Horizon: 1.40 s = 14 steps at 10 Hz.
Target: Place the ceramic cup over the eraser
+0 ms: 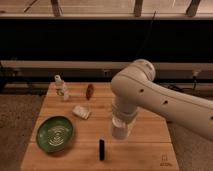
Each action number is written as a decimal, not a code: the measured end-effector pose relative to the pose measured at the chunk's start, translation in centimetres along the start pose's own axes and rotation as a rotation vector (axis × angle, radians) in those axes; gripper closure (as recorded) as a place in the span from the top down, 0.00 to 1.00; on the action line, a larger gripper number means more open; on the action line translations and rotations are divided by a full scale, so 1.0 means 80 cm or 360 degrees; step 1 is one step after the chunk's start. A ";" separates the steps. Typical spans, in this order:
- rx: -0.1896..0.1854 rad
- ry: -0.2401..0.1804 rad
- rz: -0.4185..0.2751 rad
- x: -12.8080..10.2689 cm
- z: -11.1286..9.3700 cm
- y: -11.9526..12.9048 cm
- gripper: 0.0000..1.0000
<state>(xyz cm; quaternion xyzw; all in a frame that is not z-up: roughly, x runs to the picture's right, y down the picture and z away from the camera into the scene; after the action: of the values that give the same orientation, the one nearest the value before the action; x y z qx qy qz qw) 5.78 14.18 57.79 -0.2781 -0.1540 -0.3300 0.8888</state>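
The claw (121,118) sits lower centre atop the ceramic cup (120,130); its grip cannot be told. The eraser (101,149) lies near the counter (145,152) front edge.

Smooth ceramic cup (120,130) at the pincer (120,120); matt wooden table (150,136); glossy plate (42,131); matt black eraser (101,149).

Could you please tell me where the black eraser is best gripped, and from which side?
Probably across its narrow width, at mid-length, from straight above: the eraser lies low on the table, long axis pointing towards the camera. The pincer is at the ceramic cup; whether it grips it cannot be told.
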 end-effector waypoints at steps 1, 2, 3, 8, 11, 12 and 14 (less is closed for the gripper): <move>0.0028 0.0009 0.0001 -0.004 0.000 0.001 0.00; 0.0026 0.0005 0.0000 -0.003 -0.001 0.002 0.00; 0.0021 -0.0004 -0.0015 -0.004 -0.002 0.001 0.00; 0.0042 -0.0081 -0.0204 -0.080 -0.006 0.010 0.00; 0.0029 -0.0110 -0.0279 -0.100 0.002 0.011 0.00; 0.0020 -0.0121 -0.0302 -0.104 0.008 0.010 0.00; 0.0014 -0.0132 -0.0326 -0.110 0.014 0.006 0.00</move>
<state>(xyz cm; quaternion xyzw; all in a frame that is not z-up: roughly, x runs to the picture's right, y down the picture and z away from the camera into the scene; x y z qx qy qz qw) -0.43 19.57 54.47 -0.2703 -0.2198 -0.4067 0.8445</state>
